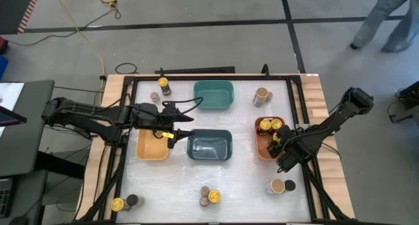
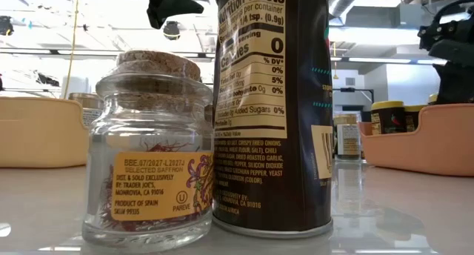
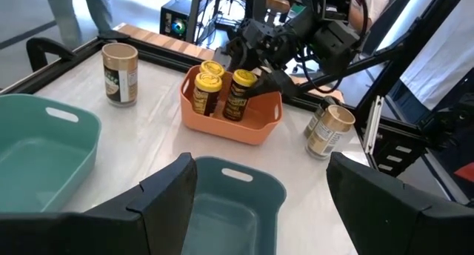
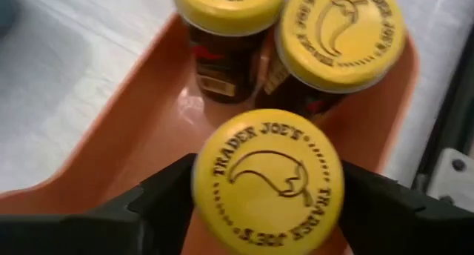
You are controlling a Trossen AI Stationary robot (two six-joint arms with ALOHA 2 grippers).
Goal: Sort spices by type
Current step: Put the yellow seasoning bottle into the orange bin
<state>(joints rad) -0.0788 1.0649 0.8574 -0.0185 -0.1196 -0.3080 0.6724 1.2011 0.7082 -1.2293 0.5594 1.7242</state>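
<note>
While the right pincer (image 4: 266, 199) clasps a round yellow-lidded jar (image 4: 268, 182) over the smooth orange bin (image 4: 148, 129), the left pincer (image 3: 259, 203) gapes.

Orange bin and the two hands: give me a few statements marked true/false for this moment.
1. The orange bin holds yellow-lidded jars. True.
2. The right hand has its fingers either side of a yellow-lidded jar over the orange bin. True.
3. The left hand holds a jar. False: its fingers stand open and empty above the dark-blue bin.
4. The teal bin holds three jars. False: it is empty.
</note>
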